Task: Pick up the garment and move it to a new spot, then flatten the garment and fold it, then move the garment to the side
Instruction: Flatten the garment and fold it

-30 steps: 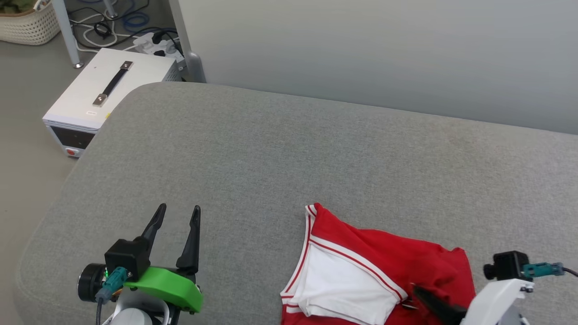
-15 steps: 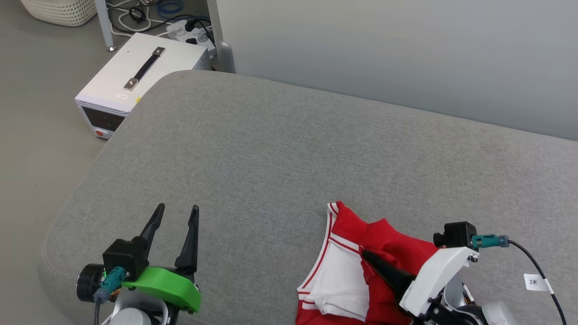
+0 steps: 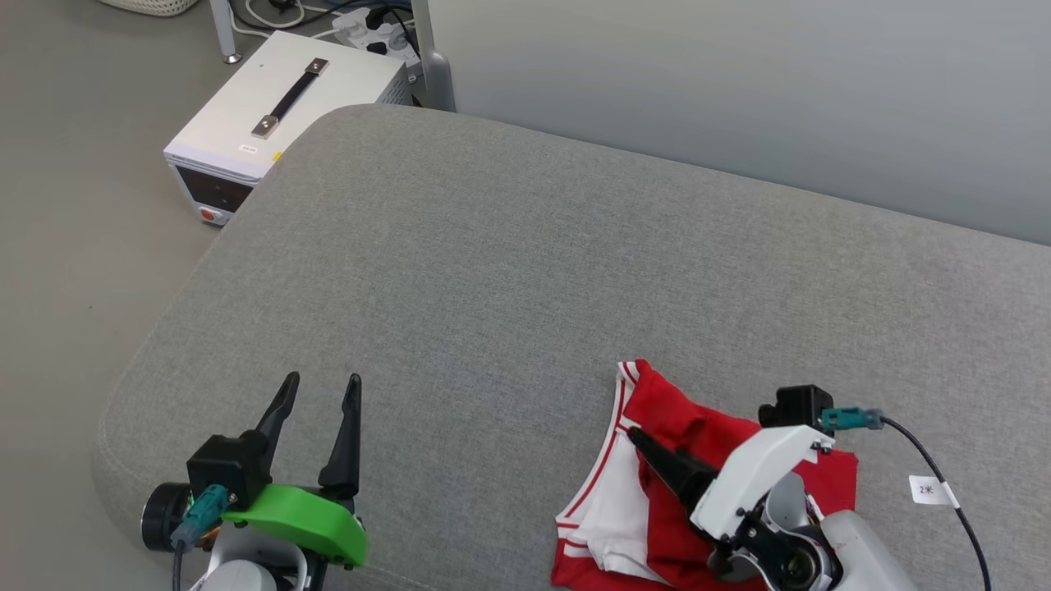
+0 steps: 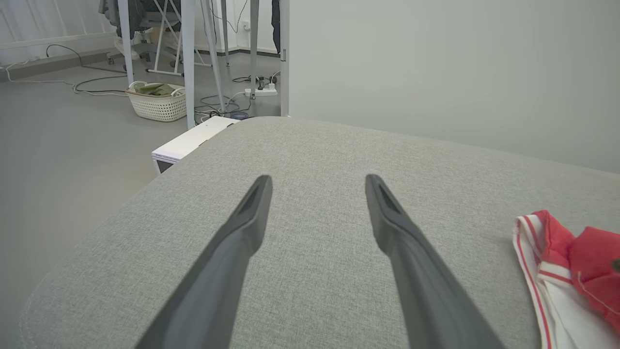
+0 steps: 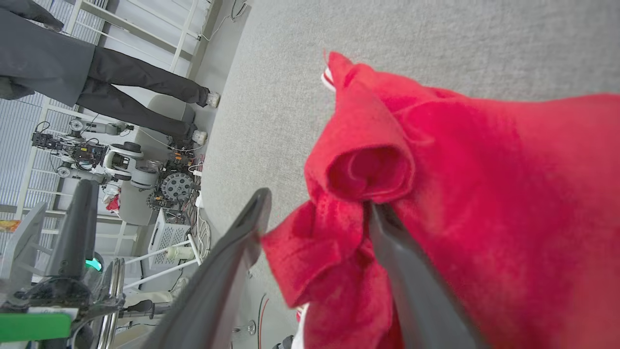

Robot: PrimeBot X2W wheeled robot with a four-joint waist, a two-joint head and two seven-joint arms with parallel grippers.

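At the left, the left gripper (image 3: 324, 379) is held above the grey cushion (image 3: 493, 287) with its two fingers wide apart and nothing between them. It is well apart from the garment (image 3: 665, 410).

The garment is seen on the right part of the cushion, near the front edge. It lies crumpled, with a white sleeve (image 3: 612, 509) and its striped trim turned to the left. The lettering cannot be seen.

The right gripper (image 5: 317, 203) is placed at the garment. Its fingers stand apart, and a bunch of red cloth lies loosely between them and is not pinched.

It is judged that the folding is under way and a red part has just been laid over the white part. For this, the right gripper alone is used, while the left gripper is kept away.
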